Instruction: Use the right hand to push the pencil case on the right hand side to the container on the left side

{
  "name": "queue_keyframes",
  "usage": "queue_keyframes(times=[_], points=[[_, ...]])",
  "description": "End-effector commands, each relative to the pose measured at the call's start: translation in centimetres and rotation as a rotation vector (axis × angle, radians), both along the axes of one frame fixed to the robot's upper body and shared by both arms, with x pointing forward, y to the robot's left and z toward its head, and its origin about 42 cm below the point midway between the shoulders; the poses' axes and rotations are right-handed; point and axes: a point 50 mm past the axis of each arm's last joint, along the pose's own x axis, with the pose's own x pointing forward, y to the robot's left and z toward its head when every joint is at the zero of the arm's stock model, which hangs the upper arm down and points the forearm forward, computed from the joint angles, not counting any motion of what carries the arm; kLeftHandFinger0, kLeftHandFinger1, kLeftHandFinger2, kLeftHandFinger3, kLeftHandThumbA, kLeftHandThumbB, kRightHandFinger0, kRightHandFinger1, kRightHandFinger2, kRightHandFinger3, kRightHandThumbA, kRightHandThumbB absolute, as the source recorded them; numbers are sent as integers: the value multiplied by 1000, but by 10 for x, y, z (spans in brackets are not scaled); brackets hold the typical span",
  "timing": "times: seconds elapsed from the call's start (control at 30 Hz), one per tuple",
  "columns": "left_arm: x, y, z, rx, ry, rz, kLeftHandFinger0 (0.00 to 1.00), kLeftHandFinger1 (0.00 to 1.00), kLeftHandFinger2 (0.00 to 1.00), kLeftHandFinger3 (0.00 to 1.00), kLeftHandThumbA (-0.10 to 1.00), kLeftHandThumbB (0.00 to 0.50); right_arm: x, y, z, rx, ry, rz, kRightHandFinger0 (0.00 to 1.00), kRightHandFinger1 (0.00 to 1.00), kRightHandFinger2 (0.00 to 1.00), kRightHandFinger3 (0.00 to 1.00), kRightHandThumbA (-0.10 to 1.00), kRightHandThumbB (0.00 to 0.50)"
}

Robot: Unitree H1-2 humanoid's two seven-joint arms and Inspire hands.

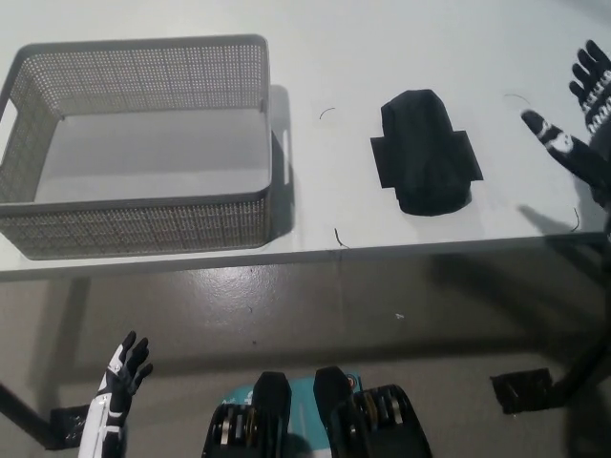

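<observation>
Pencil case (425, 153), black and flat, lies on the white desk (382, 48) right of the middle, near the desk's near edge. It is apart from everything else. The right hand (584, 124), black, is above the desk at the right border of the view, well to the right of the pencil case and not touching it. Its fingers (544, 129) are spread apart and it holds nothing; one finger points left toward the case, with bare desk between them. The container (272, 143), a grey mesh basket with nothing inside, stands on the left part of the desk, well apart from the pencil case, with a strip of bare desk between its right wall and the case. The left hand (119, 382), white, rests low at the near left, below the desk edge and over the grey floor (315, 296), with its fingers apart and holding nothing. Some thin dark marks (338, 237) show on the desk around the case.
</observation>
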Motion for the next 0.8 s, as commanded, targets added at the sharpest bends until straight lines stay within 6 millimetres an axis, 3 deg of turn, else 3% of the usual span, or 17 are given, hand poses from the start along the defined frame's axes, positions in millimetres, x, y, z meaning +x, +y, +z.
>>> queue_keyframes(times=[0.0,0.3,0.4,0.77], points=[[-1,-1,12,10,-71,-27,1000,1000,1000,1000,1000,178,30,7,33,26,-89,20,1000,1000,1000,1000,1000,263],[-4,-1,12,-2,-70,-26,1000,1000,1000,1000,1000,174,74,35,41,56,8,81,1000,1000,1000,1000,1000,273],[-4,-2,13,-7,-75,-33,1000,1000,1000,1000,1000,167,83,45,39,145,51,112,1000,1000,1000,1000,1000,279],[-5,-6,19,-7,-98,-43,1000,1000,1000,1000,1000,161,92,76,20,280,181,188,1000,1000,1000,1000,1000,326]])
